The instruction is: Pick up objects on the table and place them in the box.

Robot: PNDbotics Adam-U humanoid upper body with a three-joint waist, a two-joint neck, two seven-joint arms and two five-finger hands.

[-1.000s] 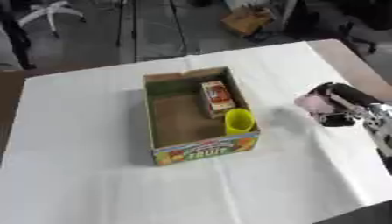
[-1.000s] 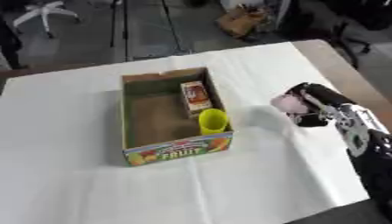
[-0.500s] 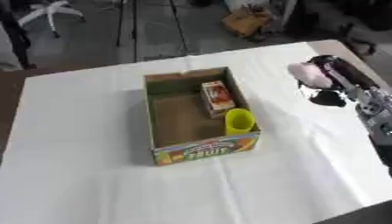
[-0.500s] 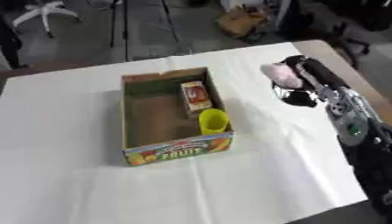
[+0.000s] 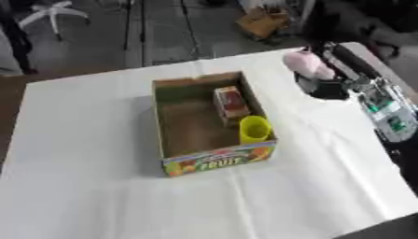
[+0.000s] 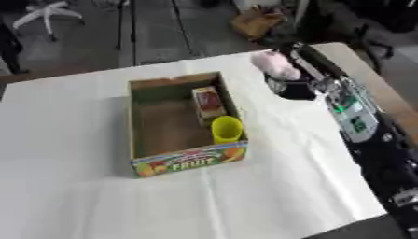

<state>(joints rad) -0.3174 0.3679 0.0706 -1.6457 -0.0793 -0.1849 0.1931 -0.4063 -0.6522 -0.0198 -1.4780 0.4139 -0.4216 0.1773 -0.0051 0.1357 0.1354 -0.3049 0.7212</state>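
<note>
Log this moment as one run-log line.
right hand: shut on pink object, right of box | box: yellow cup, small carton inside | left hand: not in view

Even, fairly bright light falls from overhead on the white cloth-covered table (image 5: 98,186), which is pale and nearly washed out, with only soft creases showing. Both views are soft and blurred throughout; the open brown cardboard box with a printed fruit front (image 6: 184,161) casts a faint shadow outside its left wall, and the floor beyond the table seems dimmer.

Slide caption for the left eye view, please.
Right hand holds a pink object beside the open box containing a yellow cup.
</note>
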